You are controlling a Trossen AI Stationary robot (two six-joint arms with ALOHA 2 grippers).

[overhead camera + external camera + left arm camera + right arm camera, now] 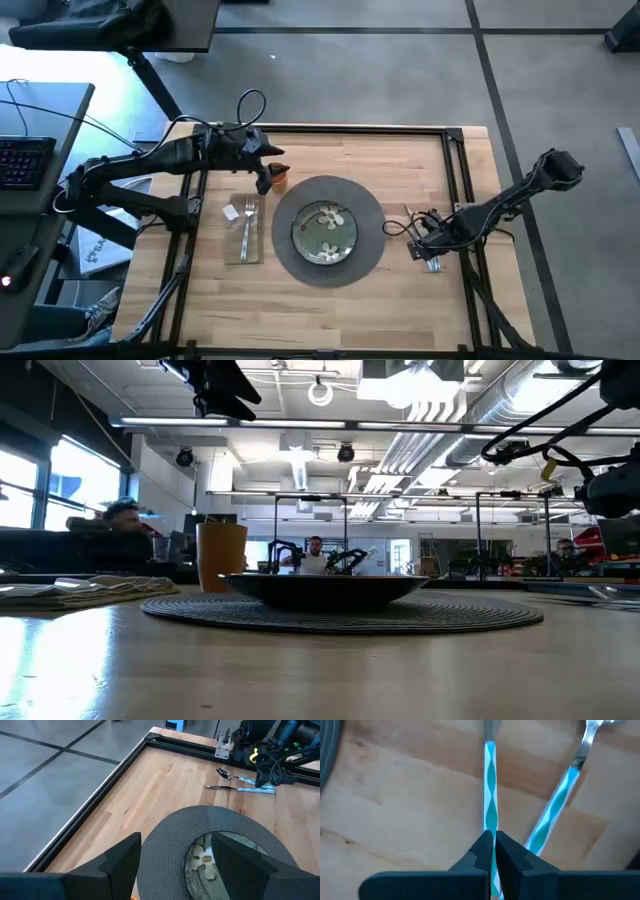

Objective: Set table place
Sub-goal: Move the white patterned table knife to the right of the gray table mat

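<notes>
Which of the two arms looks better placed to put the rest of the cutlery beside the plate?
The right. Its hand is already shut on a blue-striped utensil handle just right of the placemat. The left hand is open above the orange cup, far from that cutlery.

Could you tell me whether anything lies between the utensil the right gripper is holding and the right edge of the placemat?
Nothing visible does. The right gripper is shut on a blue-striped utensil just right of the placemat. Only bare table lies between. A second utensil lies beside it, on the side away from the placemat.
</notes>
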